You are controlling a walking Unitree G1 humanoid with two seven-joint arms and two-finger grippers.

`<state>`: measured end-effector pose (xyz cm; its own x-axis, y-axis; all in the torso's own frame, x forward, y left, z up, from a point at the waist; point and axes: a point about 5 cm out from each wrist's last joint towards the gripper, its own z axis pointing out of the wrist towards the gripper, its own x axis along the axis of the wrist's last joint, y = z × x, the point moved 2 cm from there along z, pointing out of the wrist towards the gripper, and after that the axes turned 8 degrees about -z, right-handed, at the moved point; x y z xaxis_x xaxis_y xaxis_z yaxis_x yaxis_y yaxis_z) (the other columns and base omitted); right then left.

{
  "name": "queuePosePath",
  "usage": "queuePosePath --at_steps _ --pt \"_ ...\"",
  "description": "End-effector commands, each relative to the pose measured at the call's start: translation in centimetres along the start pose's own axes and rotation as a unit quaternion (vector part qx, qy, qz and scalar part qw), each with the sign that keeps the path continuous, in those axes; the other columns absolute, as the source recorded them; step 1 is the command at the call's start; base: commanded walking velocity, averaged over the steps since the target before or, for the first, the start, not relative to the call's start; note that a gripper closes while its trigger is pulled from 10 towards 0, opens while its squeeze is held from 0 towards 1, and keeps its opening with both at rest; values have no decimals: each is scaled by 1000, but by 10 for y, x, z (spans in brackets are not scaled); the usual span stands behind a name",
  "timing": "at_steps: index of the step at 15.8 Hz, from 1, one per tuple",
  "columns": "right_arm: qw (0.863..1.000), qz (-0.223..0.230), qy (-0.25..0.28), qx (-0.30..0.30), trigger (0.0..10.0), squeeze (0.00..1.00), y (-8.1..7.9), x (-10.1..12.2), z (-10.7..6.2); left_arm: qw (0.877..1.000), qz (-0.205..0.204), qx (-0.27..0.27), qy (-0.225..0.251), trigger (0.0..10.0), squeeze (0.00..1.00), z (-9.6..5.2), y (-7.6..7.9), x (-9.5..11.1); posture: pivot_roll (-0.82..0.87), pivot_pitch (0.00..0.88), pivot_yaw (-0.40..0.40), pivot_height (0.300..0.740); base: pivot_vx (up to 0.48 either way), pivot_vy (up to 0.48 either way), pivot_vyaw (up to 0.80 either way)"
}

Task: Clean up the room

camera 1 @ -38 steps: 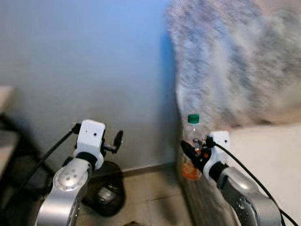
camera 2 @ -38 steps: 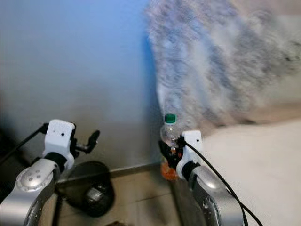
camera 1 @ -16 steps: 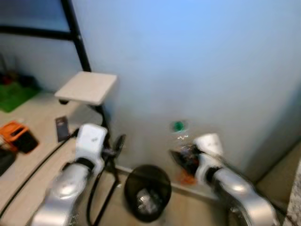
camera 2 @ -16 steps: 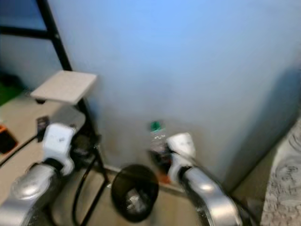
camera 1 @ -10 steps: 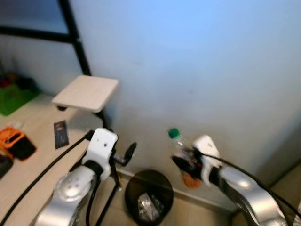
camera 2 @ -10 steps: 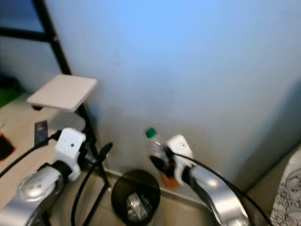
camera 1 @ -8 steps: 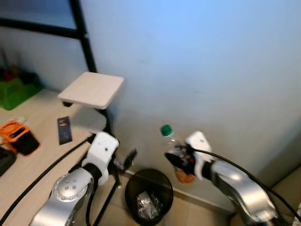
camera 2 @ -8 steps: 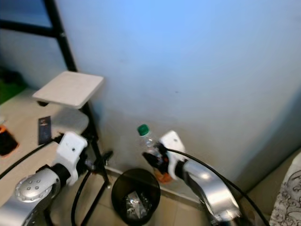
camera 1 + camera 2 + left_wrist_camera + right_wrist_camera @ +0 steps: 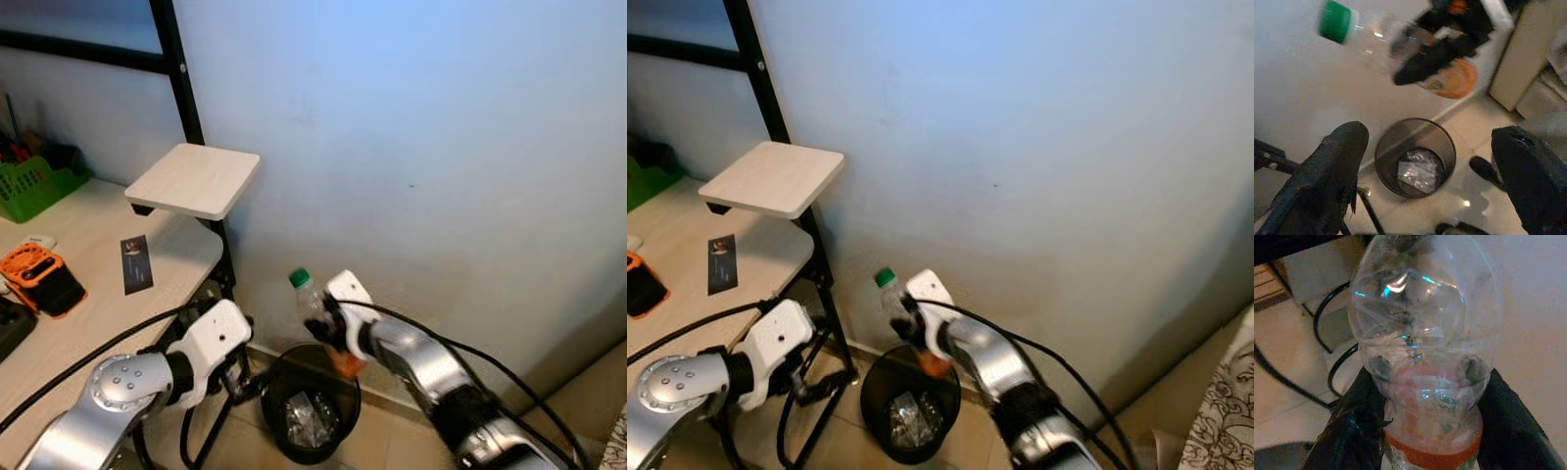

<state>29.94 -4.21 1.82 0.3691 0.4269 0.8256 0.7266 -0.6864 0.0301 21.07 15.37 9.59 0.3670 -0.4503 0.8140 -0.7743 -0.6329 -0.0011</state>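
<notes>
- Right now the right gripper (image 9: pixel 328 318) is clamped on a clear plastic bottle (image 9: pixel 315 311) with a green cap (image 9: pixel 298 278) and an orange label, holding it around the middle.
- Below it stands a black mesh bin (image 9: pixel 311 399) on the tiled floor, against the pale blue wall (image 9: pixel 421 127), with some crumpled waste already inside.
- The bottle hangs above the bin's far rim, on the wall side, so it is roughly over the opening but not plainly over its middle.
- Its long axis is tilted: the cap points up and toward the robot's left, the orange end down toward the bin.
- The left gripper (image 9: pixel 1425 171) is low beside the bin, its two black fingers (image 9: pixel 1327 171) spread wide and holding nothing; from its wrist camera the bin sits between them, farther off.
- Judging by this, the right arm is the one placed for the drop, and a small shift toward the bin's centre looks wise before letting go, since a tilted bottle could clip the rim and bounce to the floor.
- A wooden desk (image 9: pixel 88 304) with a small raised shelf (image 9: pixel 193 180) stands to the robot's left, well clear of the bottle.
</notes>
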Motion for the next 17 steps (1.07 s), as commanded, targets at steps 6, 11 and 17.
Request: queuePosePath --at_steps 6,11,17 --pt "1000 13 -3 -18 10000 1000 2 6 15 1000 11 -17 1 10000 0 -4 -1 4 -21 0 4 740 0 0 0" --pt "998 40 -9 39 10000 1000 -16 -5 19 1000 9 -17 -4 10000 0 -6 0 1 -19 0 3 740 0 0 0" --pt "997 64 -2 50 10000 1000 -17 -10 17 1000 4 -22 -5 10000 0 -6 2 0 -23 0 10 740 0 0 0"
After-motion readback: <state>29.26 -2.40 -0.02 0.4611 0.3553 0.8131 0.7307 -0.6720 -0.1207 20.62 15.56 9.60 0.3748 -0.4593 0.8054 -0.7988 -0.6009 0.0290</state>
